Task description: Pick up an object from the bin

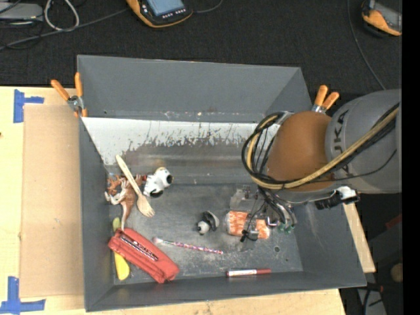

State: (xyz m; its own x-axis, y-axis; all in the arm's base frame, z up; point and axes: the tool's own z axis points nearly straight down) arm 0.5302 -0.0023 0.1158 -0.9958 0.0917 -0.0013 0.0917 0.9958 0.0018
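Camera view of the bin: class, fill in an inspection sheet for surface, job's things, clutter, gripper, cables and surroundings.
Surface: grey metal bin, floor scuffed.
Job's things: orange-and-white packet at the bin's right, under the gripper.
Clutter: red pouch, wooden fork, black-and-white toy, pink stick, red pen.
Grippers: gripper low over the packet; grip not judgeable.
Cables: black cables looped round the orange wrist cover.
Surroundings: handheld device on black mat behind the bin.

Red pouch (pixel 142 255) front left, wooden fork (pixel 135 187), black-and-white toy (pixel 157 182), pink stick (pixel 190 246), red pen (pixel 249 273) near front wall
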